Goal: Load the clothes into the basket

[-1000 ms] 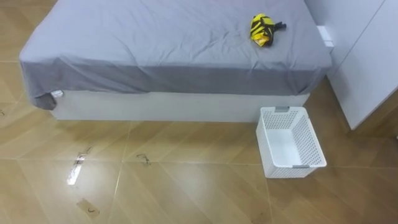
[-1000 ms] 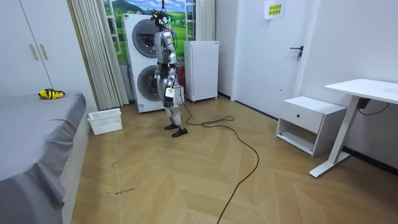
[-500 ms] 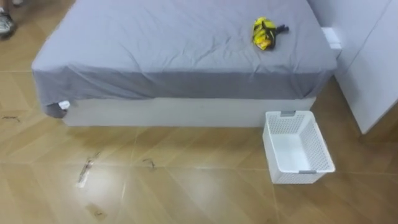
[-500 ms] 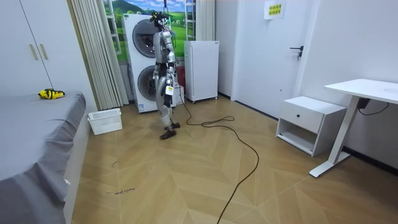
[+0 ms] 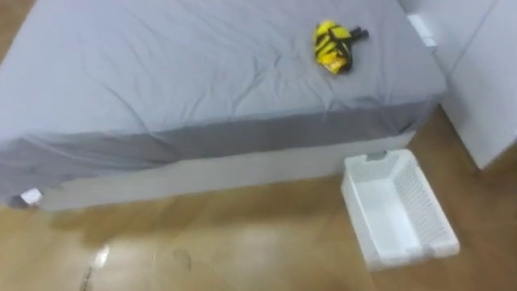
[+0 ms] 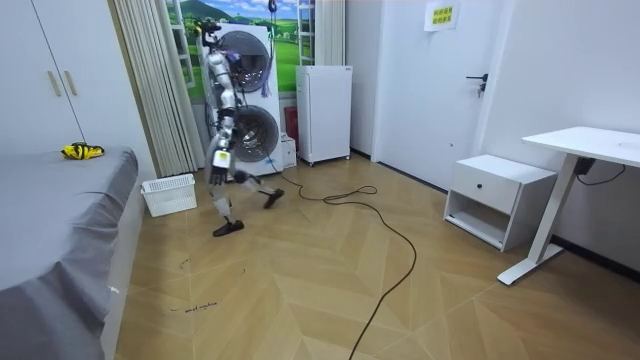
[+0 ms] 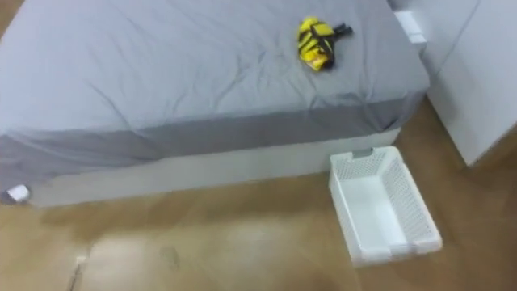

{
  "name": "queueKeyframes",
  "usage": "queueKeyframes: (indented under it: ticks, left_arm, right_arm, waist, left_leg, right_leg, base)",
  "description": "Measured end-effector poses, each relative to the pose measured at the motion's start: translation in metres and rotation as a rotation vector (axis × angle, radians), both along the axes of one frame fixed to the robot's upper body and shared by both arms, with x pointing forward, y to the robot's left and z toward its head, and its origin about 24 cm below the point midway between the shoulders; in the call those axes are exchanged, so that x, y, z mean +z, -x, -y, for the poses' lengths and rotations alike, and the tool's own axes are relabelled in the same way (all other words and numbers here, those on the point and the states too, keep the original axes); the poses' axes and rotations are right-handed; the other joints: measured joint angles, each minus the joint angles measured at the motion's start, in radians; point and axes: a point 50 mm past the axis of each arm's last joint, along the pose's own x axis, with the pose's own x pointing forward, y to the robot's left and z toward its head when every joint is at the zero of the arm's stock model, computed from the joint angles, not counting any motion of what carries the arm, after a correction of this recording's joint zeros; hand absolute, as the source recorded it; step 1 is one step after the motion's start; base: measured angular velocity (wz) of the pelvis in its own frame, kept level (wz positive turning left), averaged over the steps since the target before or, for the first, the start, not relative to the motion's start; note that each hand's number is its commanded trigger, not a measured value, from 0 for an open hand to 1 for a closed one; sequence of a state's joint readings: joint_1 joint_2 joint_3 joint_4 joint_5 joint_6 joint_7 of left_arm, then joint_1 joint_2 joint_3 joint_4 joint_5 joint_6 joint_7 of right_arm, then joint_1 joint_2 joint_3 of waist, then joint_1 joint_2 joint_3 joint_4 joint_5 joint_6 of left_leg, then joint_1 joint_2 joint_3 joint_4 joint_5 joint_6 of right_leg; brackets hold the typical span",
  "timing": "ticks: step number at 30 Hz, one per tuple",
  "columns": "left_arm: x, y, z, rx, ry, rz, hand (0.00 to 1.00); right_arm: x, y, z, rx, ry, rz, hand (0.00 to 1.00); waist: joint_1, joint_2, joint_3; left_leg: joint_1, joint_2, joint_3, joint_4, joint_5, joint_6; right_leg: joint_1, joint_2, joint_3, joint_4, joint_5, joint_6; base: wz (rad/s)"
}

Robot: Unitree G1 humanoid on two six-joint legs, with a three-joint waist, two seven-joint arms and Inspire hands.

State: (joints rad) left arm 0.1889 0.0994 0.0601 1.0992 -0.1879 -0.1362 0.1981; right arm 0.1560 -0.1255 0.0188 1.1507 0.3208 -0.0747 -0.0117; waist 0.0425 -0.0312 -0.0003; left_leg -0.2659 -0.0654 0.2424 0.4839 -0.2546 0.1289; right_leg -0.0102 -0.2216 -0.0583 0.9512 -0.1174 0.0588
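Seen from the robot's head, a bed (image 5: 161, 81) under a wrinkled grey sheet spans the left and middle. A bunched yellow-and-black garment (image 5: 333, 45) lies loose on the sheet near the bed's right end. On the wooden floor just beside that end a white perforated laundry basket (image 5: 400, 214) stands open side up, with a white wardrobe (image 5: 485, 73) at the right edge. The room view adds the robot itself, mid-stride and facing the bed, just right of the basket and in front of stacked washing machines (image 6: 262, 60). Its left hand (image 6: 219, 160) hangs by its hip, too small to tell whether the fingers are spread or curled. Farther right are a white cabinet (image 6: 324, 113), a nightstand (image 6: 498, 195) and a desk (image 6: 595, 140).
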Motion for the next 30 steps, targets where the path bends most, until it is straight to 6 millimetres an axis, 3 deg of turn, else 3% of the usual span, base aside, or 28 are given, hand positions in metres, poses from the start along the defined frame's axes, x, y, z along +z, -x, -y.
queueKeyframes:
  ticks: [1, 2, 3, 4, 5, 6, 7, 9, 10, 11, 12, 13, 14, 15, 16, 17, 18, 19, 20, 21, 22, 23, 25, 27, 28, 30]
  left_arm:
    - [0.0, -0.001, 0.0, -0.009, -0.009, -0.001, 0.0]
    - [0.001, -0.004, -0.001, -0.031, -0.026, 0.003, 0.0]
    - [0.002, -0.007, -0.001, -0.051, -0.034, 0.015, 0.0]
    - [0.002, -0.008, -0.001, -0.059, -0.037, 0.021, 0.0]
    - [0.002, -0.011, 0.0, -0.077, -0.038, 0.025, 0.0]
    - [0.002, -0.012, 0.002, -0.098, -0.034, 0.022, 0.0]
    - [0.001, -0.011, 0.004, -0.109, -0.03, 0.018, 0.0]
    - [-0.001, -0.004, 0.011, -0.138, -0.015, -0.007, 0.0]
    - [-0.001, 0.0, 0.011, -0.135, -0.015, -0.017, 0.0]
    - [-0.001, 0.008, 0.007, -0.126, -0.025, -0.037, 0.0]
    - [-0.002, 0.013, 0.006, -0.118, -0.031, -0.05, 0.0]
    - [-0.002, 0.015, 0.005, -0.113, -0.034, -0.058, 0.0]
    - [-0.002, 0.019, 0.006, -0.113, -0.033, -0.075, 0.0]
    - [-0.002, 0.022, 0.005, -0.115, -0.035, -0.083, 0.0]
    - [-0.001, 0.026, 0.0, -0.111, -0.046, -0.093, 0.0]
    - [0.0, 0.033, -0.008, -0.114, -0.063, -0.121, 0.0]
    - [0.0, 0.035, -0.009, -0.11, -0.063, -0.126, 0.0]
    - [0.001, 0.034, -0.01, -0.112, -0.067, -0.123, 0.0]
    - [0.001, 0.032, -0.011, -0.109, -0.07, -0.116, 0.0]
    - [0.002, 0.028, -0.009, -0.105, -0.066, -0.104, 0.0]
    - [0.002, 0.026, -0.008, -0.107, -0.064, -0.096, 0.0]
    - [0.002, 0.021, -0.006, -0.112, -0.06, -0.085, 0.0]
    - [0.001, 0.014, -0.002, -0.127, -0.05, -0.07, 0.0]
    - [0.002, 0.007, 0.001, -0.142, -0.049, -0.054, 0.0]
    - [0.002, 0.006, 0.001, -0.142, -0.05, -0.049, 0.0]
    - [0.004, 0.005, 0.0, -0.122, -0.056, -0.033, 0.0]
  right_arm:
    - [0.001, -0.007, 0.0, 0.006, 0.001, 0.017, 0.0]
    - [0.003, -0.018, -0.002, 0.017, 0.0, 0.056, 0.0]
    - [0.005, -0.027, -0.003, 0.03, 0.0, 0.087, 0.0]
    - [0.007, -0.031, -0.004, 0.033, 0.002, 0.104, 0.0]
    - [0.01, -0.04, -0.004, 0.04, 0.017, 0.137, 0.0]
    - [0.014, -0.05, -0.004, 0.048, 0.039, 0.173, 0.0]
    - [0.016, -0.053, -0.003, 0.047, 0.048, 0.187, 0.0]
    - [0.021, -0.066, 0.0, 0.026, 0.094, 0.235, 0.0]
    - [0.023, -0.069, 0.0, 0.023, 0.104, 0.25, 0.0]
    - [0.03, -0.081, -0.001, 0.024, 0.121, 0.305, 0.0]
    - [0.037, -0.095, -0.001, 0.03, 0.139, 0.366, 0.0]
    - [0.041, -0.102, -0.001, 0.03, 0.148, 0.394, 0.0]
    - [0.049, -0.113, 0.001, 0.035, 0.17, 0.442, 0.0]
    - [0.055, -0.123, 0.0, 0.04, 0.181, 0.487, 0.0]
    - [0.058, -0.129, -0.005, 0.045, 0.174, 0.509, 0.0]
    - [0.06, -0.134, -0.009, 0.064, 0.172, 0.522, 0.0]
    - [0.063, -0.135, -0.008, 0.082, 0.186, 0.525, 0.0]
    - [0.065, -0.135, -0.01, 0.093, 0.188, 0.531, 0.0]
    - [0.065, -0.136, -0.013, 0.11, 0.189, 0.538, 0.0]
    - [0.067, -0.138, -0.015, 0.12, 0.19, 0.544, 0.0]
    - [0.069, -0.139, -0.015, 0.119, 0.193, 0.552, 0.0]
    - [0.072, -0.144, -0.016, 0.125, 0.197, 0.568, 0.0]
    - [0.077, -0.148, -0.016, 0.128, 0.207, 0.594, 0.0]
    - [0.083, -0.15, -0.017, 0.122, 0.221, 0.625, 0.0]
    - [0.084, -0.151, -0.016, 0.12, 0.225, 0.629, 0.0]
    - [0.085, -0.149, -0.015, 0.115, 0.247, 0.627, 0.0]
  waist:
    - [0.008, 0.005, 0.0027]
    - [0.011, 0.018, 0.0073]
    - [0.01, 0.027, 0.009]
    - [0.008, 0.036, 0.0071]
    - [0.002, 0.033, 0.0104]
    - [-0.006, 0.029, 0.0119]
    - [-0.007, 0.027, 0.0117]
    - [-0.008, 0.035, 0.0101]
    - [-0.003, 0.036, 0.0074]
    - [0.005, 0.036, 0.005]
    - [0.014, 0.047, 0.0021]
    - [0.024, 0.057, 0.0064]
    - [0.026, 0.073, 0.0187]
    - [0.015, 0.077, 0.0278]
    - [0.019, 0.076, 0.0129]
    - [0.019, 0.056, 0.0102]
    - [0.017, 0.078, 0.0055]
    - [0.017, 0.08, 0.0061]
    - [0.017, 0.079, 0.0069]
    - [0.012, 0.08, 0.0065]
    - [0.006, 0.079, 0.0066]
    - [-0.009, 0.072, 0.0053]
    - [-0.032, 0.064, 0.0092]
    - [-0.037, 0.048, 0.0133]
    - [-0.035, 0.044, 0.0137]
    - [-0.014, 0.039, 0.0087]
  left_leg:
    - [0.03, 0.002, -0.007, -0.029, 0.002, -0.004]
    - [0.093, 0.008, -0.032, -0.084, 0.008, -0.013]
    - [0.149, 0.015, -0.059, -0.131, 0.009, -0.016]
    - [0.175, 0.017, -0.073, -0.149, 0.006, -0.018]
    - [0.215, 0.017, -0.103, -0.175, -0.002, -0.021]
    - [0.254, 0.019, -0.126, -0.201, -0.016, -0.027]
    - [0.274, 0.021, -0.134, -0.216, -0.022, -0.031]
    - [0.373, 0.051, -0.143, -0.265, -0.053, -0.06]
    - [0.395, 0.059, -0.151, -0.278, -0.061, -0.069]
    - [0.413, 0.076, -0.165, -0.277, -0.081, -0.092]
    - [0.422, 0.098, -0.164, -0.269, -0.092, -0.119]
    - [0.434, 0.112, -0.163, -0.277, -0.088, -0.129]
    - [0.475, 0.13, -0.176, -0.295, -0.066, -0.156]
    - [0.52, 0.144, -0.229, -0.304, -0.059, -0.157]
    - [0.523, 0.14, -0.24, -0.292, -0.063, -0.16]
    - [0.521, 0.133, -0.223, -0.237, -0.099, -0.19]
    - [0.513, 0.166, -0.199, -0.163, -0.121, -0.2]
    - [0.501, 0.179, -0.186, -0.122, -0.114, -0.211]
    - [0.478, 0.198, -0.174, -0.031, -0.08, -0.233]
    - [0.457, 0.213, -0.161, 0.048, -0.025, -0.233]
    - [0.448, 0.216, -0.162, 0.076, 0.007, -0.232]
    - [0.422, 0.211, -0.167, 0.114, 0.016, -0.234]
    - [0.372, 0.2, -0.157, 0.132, -0.02, -0.213]
    - [0.277, 0.191, -0.128, 0.127, -0.084, -0.203]
    - [0.253, 0.191, -0.121, 0.115, -0.094, -0.201]
    - [0.175, 0.188, -0.102, -0.001, -0.098, -0.194]
  right_leg:
    - [-0.044, 0.014, -0.01, 0.04, -0.037, -0.012]
    - [-0.115, 0.046, -0.051, 0.055, -0.114, -0.04]
    - [-0.181, 0.086, -0.092, 0.009, -0.169, -0.054]
    - [-0.212, 0.103, -0.115, -0.034, -0.185, -0.059]
    - [-0.267, 0.129, -0.143, -0.154, -0.197, -0.062]
    - [-0.309, 0.149, -0.149, -0.316, -0.182, -0.07]
    - [-0.325, 0.155, -0.149, -0.396, -0.161, -0.072]
    - [-0.339, 0.168, -0.155, -0.642, 0.045, -0.078]
    - [-0.335, 0.173, -0.156, -0.672, 0.092, -0.089]
    - [-0.325, 0.186, -0.167, -0.678, 0.142, -0.119]
    - [-0.311, 0.202, -0.201, -0.645, 0.144, -0.143]
    - [-0.31, 0.208, -0.214, -0.619, 0.132, -0.15]
    - [-0.331, 0.199, -0.237, -0.497, 0.079, -0.175]
    - [-0.406, 0.196, -0.263, -0.376, 0.027, -0.168]
    - [-0.421, 0.197, -0.248, -0.419, 0.032, -0.162]
    - [-0.43, 0.199, -0.235, -0.455, 0.061, -0.188]
    - [-0.412, 0.224, -0.247, -0.425, 0.009, -0.196]
    - [-0.402, 0.232, -0.255, -0.413, -0.008, -0.203]
    - [-0.368, 0.253, -0.256, -0.422, -0.033, -0.208]
    - [-0.33, 0.271, -0.254, -0.452, -0.044, -0.213]
    - [-0.31, 0.276, -0.251, -0.467, -0.048, -0.214]
    - [-0.279, 0.273, -0.244, -0.5, -0.055, -0.212]
    - [-0.229, 0.272, -0.221, -0.544, -0.059, -0.207]
    - [-0.179, 0.269, -0.191, -0.586, -0.061, -0.2]
    - [-0.17, 0.269, -0.181, -0.594, -0.061, -0.197]
    - [-0.148, 0.269, -0.137, -0.62, -0.056, -0.184]
  base:
    - [-0.1]
    - [0.07]
    - [0.23]
    - [0.38]
    - [0.57]
    - [0.6]
    - [0.64]
    - [0.59]
    - [0.43]
    - [0.19]
    - [0.11]
    - [0.06]
    - [0.12]
    - [0.09]
    - [0.08]
    - [0.0]
    - [0.05]
    - [-0.06]
    - [-0.17]
    - [-0.17]
    - [-0.04]
    - [0.09]
    - [0.07]
    - [-0.14]
    - [-0.37]
    - [-0.48]
